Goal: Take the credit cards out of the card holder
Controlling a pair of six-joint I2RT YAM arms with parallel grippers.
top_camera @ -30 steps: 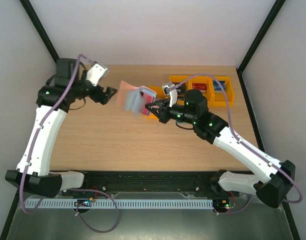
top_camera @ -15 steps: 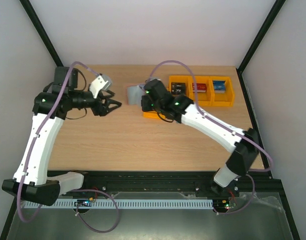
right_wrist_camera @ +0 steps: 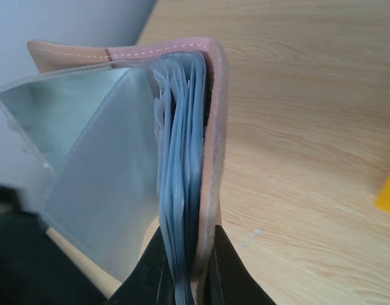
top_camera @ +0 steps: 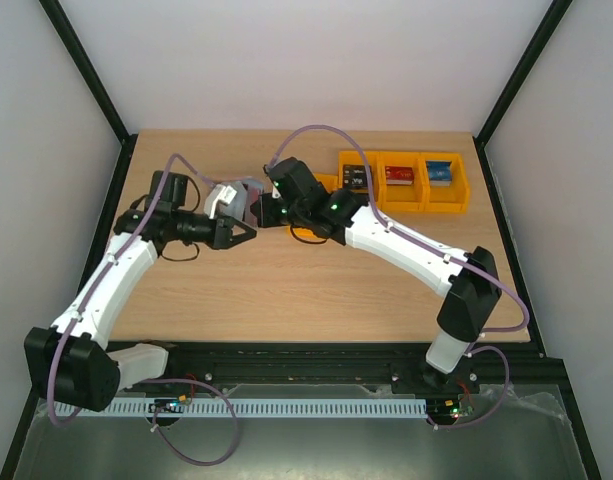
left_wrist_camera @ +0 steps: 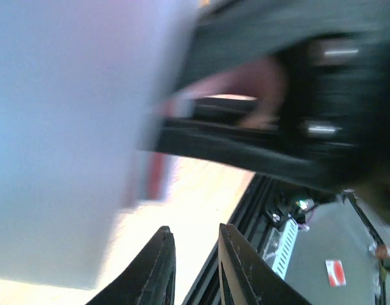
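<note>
My left gripper (left_wrist_camera: 193,234) has its jaws nearly together, with only a narrow gap between them. I see nothing in that gap. The left wrist view is heavily smeared, so I cannot say for sure that no thin sheet is caught there. A pale blurred sheet fills that view's left side, beside my fingers (left_wrist_camera: 161,260) and not between them.

My right gripper (right_wrist_camera: 185,270) is clamped on the lower edge of the card holder (right_wrist_camera: 210,146). It holds the holder open and edge-up above the tabletop (top_camera: 316,290), toward the middle of the far edge. The two grippers almost meet there, just left of the orange bins (top_camera: 406,207) that sit along the far right.

Inside the holder, clear sleeves (right_wrist_camera: 99,159) fan out to one side and a thick blue-grey stack stays bunched against the leather. I cannot tell cards from sleeves in that stack.

I see no credit cards lying loose on the tabletop, and neither hand shows one. By my reckoning the holder is opened and presented, but nothing is out yet. Every card is left to pull.
</note>
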